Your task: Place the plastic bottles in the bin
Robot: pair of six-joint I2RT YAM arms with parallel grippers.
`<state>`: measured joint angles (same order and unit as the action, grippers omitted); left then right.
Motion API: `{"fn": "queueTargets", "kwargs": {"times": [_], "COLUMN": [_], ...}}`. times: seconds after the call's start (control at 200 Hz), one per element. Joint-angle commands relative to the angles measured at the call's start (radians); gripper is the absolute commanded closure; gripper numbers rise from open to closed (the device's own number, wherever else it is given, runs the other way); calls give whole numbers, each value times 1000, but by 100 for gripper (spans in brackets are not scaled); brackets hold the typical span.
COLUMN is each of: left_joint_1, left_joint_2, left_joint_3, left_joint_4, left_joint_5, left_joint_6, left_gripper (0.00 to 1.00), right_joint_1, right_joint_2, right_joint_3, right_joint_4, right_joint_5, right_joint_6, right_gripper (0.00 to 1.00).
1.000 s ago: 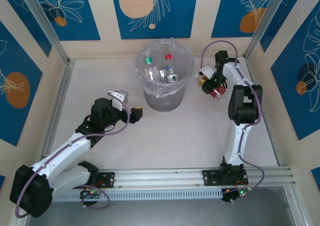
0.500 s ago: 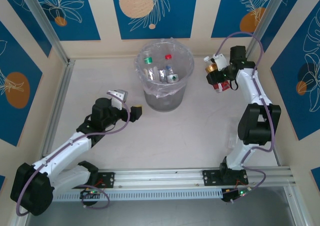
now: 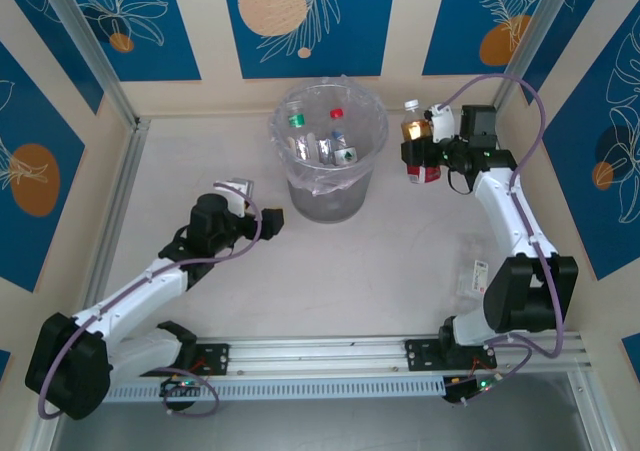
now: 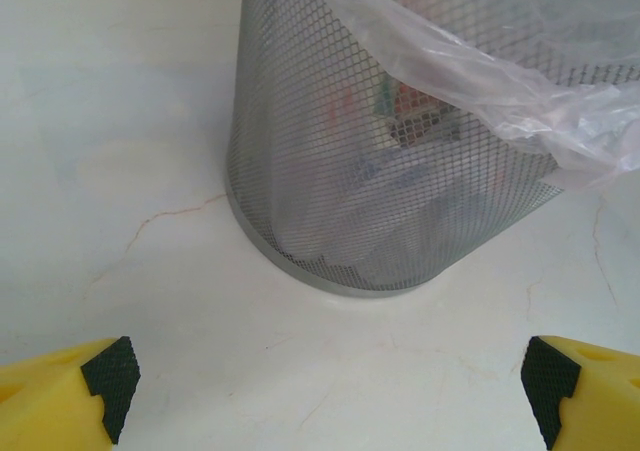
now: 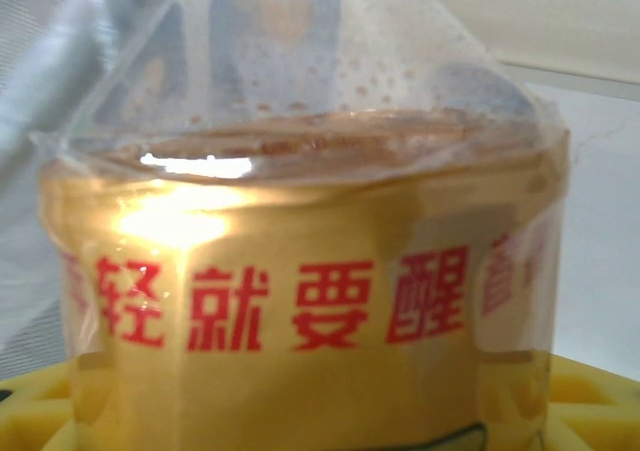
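Quick tally for you: one bin (image 3: pixel 330 201), one bottle (image 3: pixel 413 128) in the air, and roughly five more bottles already down in the bin. I can pick out a green cap (image 3: pixel 296 120) and a red cap (image 3: pixel 337 113), but the rest are a pale jumble, so the count isn't exact. The bin is round grey wire mesh with a crinkly clear bag flopping over the rim. Your right end effector (image 3: pixel 418 152) is clamped on the held bottle just right of the bin's rim. It's clear plastic with a white cap, amber liquid and a yellowish label with red characters. In the wrist view you can see yellow finger foam under it. Your left end effector (image 3: pixel 256 207) hovers well above the pale, faintly cracked desk (image 3: pixel 350 281) just left of the bin, spread wide with nothing in it, yellow fingers tipped with black pads (image 4: pixel 112 371). Compared with a second ago, your right arm has stretched out and carried the bottle up and toward the back wall, while the left arm has barely budged and the bin's contents look the same.
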<state>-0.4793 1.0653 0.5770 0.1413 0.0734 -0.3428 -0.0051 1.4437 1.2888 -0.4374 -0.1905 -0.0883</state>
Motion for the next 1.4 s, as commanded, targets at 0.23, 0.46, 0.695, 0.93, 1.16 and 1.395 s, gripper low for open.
{"fn": "queueTargets", "kwargs": {"times": [0.23,0.46,0.695,0.93,1.16,1.395], "left_joint_1": [8,8,9,8,9,8], "left_joint_2": [45,82,107,131,121,107], "left_joint_3": [56,70,89,109,101,100], "left_joint_4": [50,56,67,63,55,34], "left_joint_5": [-55,-49,-52,-40,-43,-52], "left_joint_6": [-124,-161,-170,-166,-168,-156], "left_gripper": [1,0,1,1,1,1], "right_joint_1": [52,94,178,313,397,437], "right_joint_2": [-143,-174,-168,-94,40,170], "right_joint_3": [-41,42,161,305,447,554], "right_joint_4": [84,17,3,39,3,-79], "right_joint_5": [-35,30,40,32,122,233], "right_joint_6": [134,238,351,351,312,295], "right_gripper": [72,74,76,76,73,67]}}
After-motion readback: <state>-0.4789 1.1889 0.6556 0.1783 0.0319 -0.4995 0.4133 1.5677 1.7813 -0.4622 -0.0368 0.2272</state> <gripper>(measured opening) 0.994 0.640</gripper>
